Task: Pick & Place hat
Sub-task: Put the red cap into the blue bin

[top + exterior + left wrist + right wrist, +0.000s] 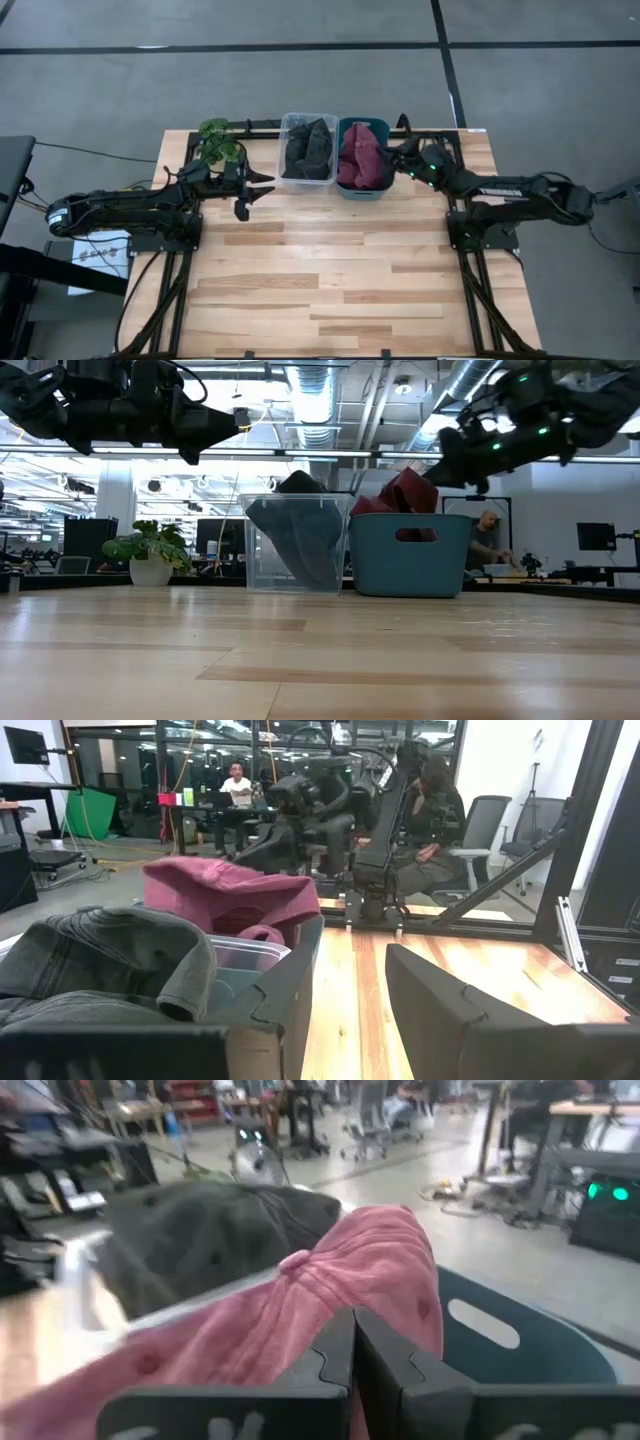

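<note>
Maroon hats [362, 158] lie piled in a teal bin [410, 555] at the table's far side, and the top one [340, 1270] sticks up over the rim. Dark grey hats [308, 150] fill a clear bin [260, 550] to its left. My right gripper [392, 155] is shut. It hangs above the teal bin's right side, with its fingertips [340, 1342] right at the top maroon hat. My left gripper [255, 195] is open and empty. It is held level above the table just left of the clear bin, pointing toward the bins. My right gripper comes at the top maroon hat's crown [372, 1280] from the table's right, slanting down. I cannot tell whether the tips touch the hat.
A potted plant [220, 140] stands at the far left behind my left arm. The wooden table [330, 270] stretches toward the near edge in front of the bins. A person [487, 535] sits in the room behind the table.
</note>
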`<state>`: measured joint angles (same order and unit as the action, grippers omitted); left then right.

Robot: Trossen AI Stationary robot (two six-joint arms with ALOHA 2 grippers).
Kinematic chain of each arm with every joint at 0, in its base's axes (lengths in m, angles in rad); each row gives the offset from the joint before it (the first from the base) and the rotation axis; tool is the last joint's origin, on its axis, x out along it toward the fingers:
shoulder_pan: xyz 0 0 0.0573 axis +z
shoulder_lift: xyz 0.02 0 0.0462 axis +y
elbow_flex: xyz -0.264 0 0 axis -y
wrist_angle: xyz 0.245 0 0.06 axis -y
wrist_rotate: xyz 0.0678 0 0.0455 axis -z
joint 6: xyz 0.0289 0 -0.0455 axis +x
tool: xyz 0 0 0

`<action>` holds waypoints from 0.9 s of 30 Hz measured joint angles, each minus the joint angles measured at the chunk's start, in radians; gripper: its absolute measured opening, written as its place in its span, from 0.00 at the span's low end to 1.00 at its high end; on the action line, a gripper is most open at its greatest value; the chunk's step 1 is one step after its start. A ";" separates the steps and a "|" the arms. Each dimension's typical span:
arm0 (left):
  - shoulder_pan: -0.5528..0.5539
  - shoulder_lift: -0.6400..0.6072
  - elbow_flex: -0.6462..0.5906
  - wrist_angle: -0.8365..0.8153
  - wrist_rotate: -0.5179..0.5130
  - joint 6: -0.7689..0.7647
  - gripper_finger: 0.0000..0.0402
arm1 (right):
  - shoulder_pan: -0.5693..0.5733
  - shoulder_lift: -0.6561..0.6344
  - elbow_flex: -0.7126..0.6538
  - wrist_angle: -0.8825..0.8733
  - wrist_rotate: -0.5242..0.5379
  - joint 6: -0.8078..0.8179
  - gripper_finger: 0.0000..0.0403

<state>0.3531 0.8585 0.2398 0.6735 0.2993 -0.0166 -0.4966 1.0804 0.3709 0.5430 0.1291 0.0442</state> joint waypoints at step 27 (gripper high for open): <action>0.000 0.001 0.000 -0.049 0.000 -0.019 0.32 | 0.026 0.297 0.133 0.031 -0.059 -0.013 0.00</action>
<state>0.3531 0.8593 0.2394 0.6248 0.2993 -0.0353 -0.4706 1.3779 0.5036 0.5739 0.0697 0.0311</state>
